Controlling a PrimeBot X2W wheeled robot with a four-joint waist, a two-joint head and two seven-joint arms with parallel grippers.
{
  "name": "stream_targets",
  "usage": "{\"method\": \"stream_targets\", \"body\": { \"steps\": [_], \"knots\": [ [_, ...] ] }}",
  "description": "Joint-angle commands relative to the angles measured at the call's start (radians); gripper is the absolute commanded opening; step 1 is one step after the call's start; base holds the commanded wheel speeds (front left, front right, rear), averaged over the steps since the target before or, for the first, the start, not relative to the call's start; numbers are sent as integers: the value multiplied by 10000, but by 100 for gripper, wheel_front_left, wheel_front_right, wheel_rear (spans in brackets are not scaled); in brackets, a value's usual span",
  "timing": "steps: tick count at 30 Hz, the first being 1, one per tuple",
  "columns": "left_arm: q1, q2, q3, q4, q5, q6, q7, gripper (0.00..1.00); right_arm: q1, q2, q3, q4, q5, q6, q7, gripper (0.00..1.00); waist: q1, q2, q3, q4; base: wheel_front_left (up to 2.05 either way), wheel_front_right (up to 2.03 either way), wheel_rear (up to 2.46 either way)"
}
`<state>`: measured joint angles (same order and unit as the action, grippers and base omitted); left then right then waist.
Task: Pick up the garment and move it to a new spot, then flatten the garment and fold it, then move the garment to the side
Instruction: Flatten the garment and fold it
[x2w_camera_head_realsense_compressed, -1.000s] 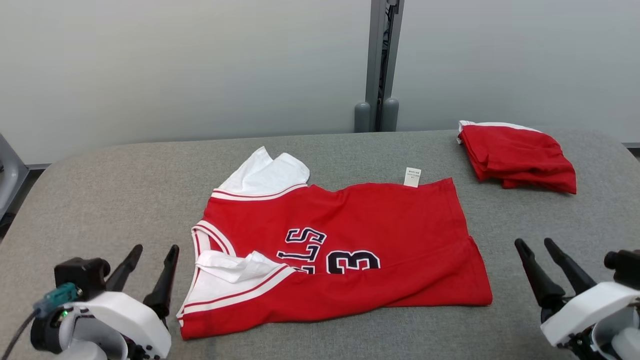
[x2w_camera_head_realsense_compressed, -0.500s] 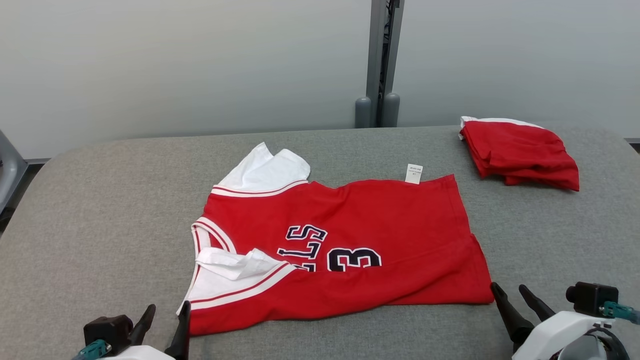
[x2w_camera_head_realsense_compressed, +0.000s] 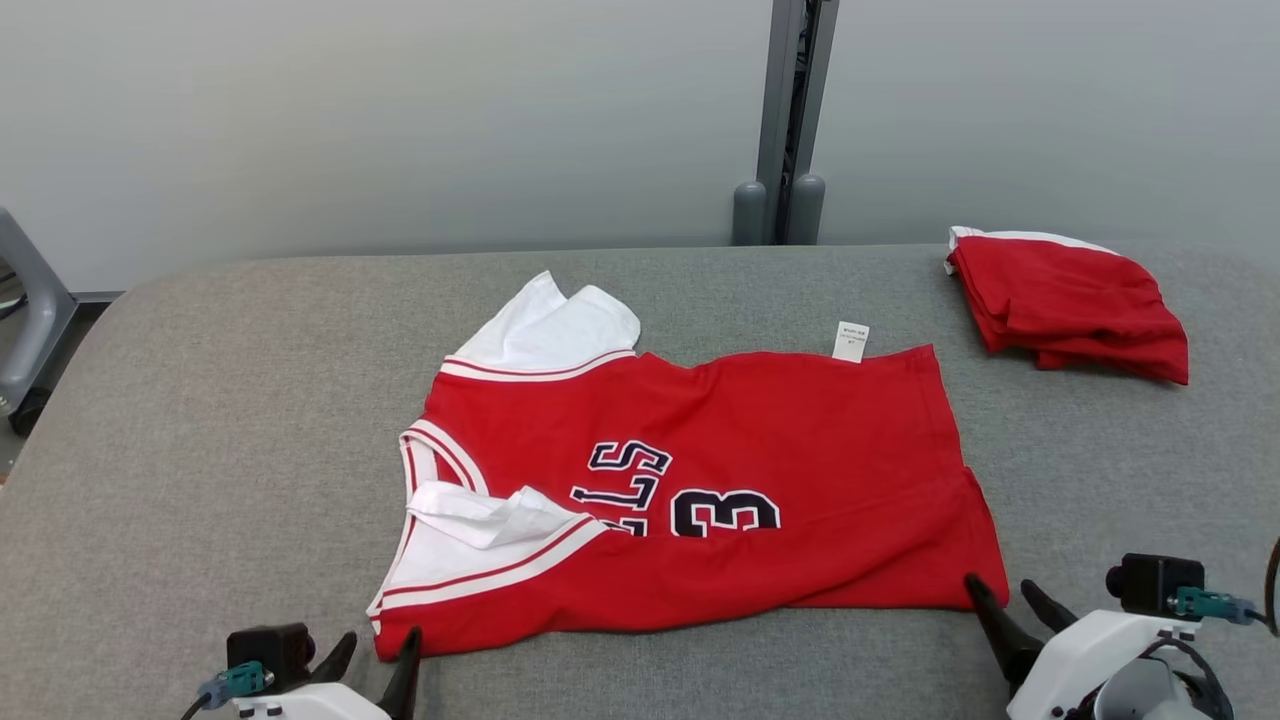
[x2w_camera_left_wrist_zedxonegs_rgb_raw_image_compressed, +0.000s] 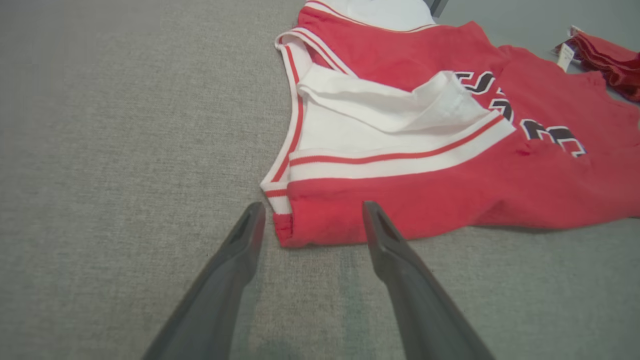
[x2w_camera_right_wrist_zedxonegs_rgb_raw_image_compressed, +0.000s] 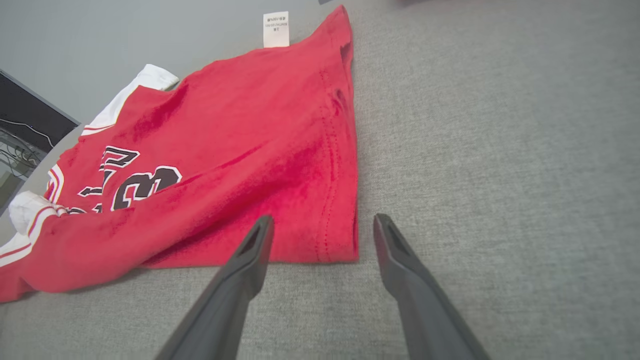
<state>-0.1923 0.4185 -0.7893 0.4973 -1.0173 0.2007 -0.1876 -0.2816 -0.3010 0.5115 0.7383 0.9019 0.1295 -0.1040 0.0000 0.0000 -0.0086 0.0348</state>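
Cloth, grey and woven, covers the broad table (x2w_camera_head_realsense_compressed: 200, 400). The red basketball jersey with white trim and dark lettering (x2w_camera_head_realsense_compressed: 760, 420) lies spread at the table's middle, its near edge folded over part of the lettering. It looks thin, light and limp, likely to drape and slip rather than keep any shape, so the two near corners seem the soundest holds. A bundled red garment (x2w_camera_head_realsense_compressed: 1075, 305) sits well apart at the far right. The left gripper (x2w_camera_left_wrist_zedxonegs_rgb_raw_image_compressed: 312, 220) stands spread with the shoulder corner between its fingers. The right gripper (x2w_camera_right_wrist_zedxonegs_rgb_raw_image_compressed: 324, 220) stands spread likewise about the hem corner. Neither is pinching cloth. A small white care label (x2w_camera_head_realsense_compressed: 851, 340) juts from the far edge.
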Motion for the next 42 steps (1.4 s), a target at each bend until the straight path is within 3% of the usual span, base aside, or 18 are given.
{"method": "stream_targets", "body": {
  "steps": [1, 14, 15, 16, 17, 18, 19, 30, 35, 42],
  "knots": [
    [-150, -19, 9, 195, -86, -85, 16, 100, -56, -15, 10, 67, -57, 23, 69, 100, 0, 0, 19, 2, 0, 0, 0],
    [-808, -769, -102, 1861, -422, -935, 349, 100, -138, 183, 257, 40, 54, 25, 520, 100, 0, 0, 190, -57, 0, 0, 0],
    [-868, -784, -106, 1948, -432, -985, 339, 81, -126, 188, 284, 24, 84, 23, 517, 83, 0, 0, 186, -59, 0, 0, 0],
    [-928, -821, -100, 2038, -440, -1034, 313, 44, -116, 186, 301, 6, 106, 25, 539, 58, 0, 0, 179, -61, 0, 0, 0],
    [-953, -866, -99, 2112, -439, -1066, 290, 18, -105, 176, 316, -4, 126, 25, 549, 38, 0, 0, 171, -62, 0, 0, 0],
    [-956, -910, -110, 2182, -443, -1126, 291, 0, -92, 167, 333, -20, 150, 25, 541, 19, 0, 0, 161, -60, 0, 0, 0],
    [-974, -952, -129, 2252, -451, -1144, 287, 0, -77, 157, 358, -47, 144, 25, 525, 0, 0, 0, 150, -60, 0, 0, 0],
    [-990, -824, -182, 2413, -375, -1387, 174, 0, 76, -123, 638, -513, 524, 25, 518, 0, 0, 0, -79, -39, 0, 0, 0],
    [-689, -399, -272, 1957, -332, -1380, 368, 0, 357, -573, 852, -1119, 876, 23, 899, 0, 0, 0, -263, -29, 0, 0, 0],
    [-39, 307, -334, 765, -405, -993, 753, 0, 1116, -1422, 866, -2150, 1418, 23, 1433, 0, 0, 0, -538, -34, 0, 0, 0]
  ]
}}
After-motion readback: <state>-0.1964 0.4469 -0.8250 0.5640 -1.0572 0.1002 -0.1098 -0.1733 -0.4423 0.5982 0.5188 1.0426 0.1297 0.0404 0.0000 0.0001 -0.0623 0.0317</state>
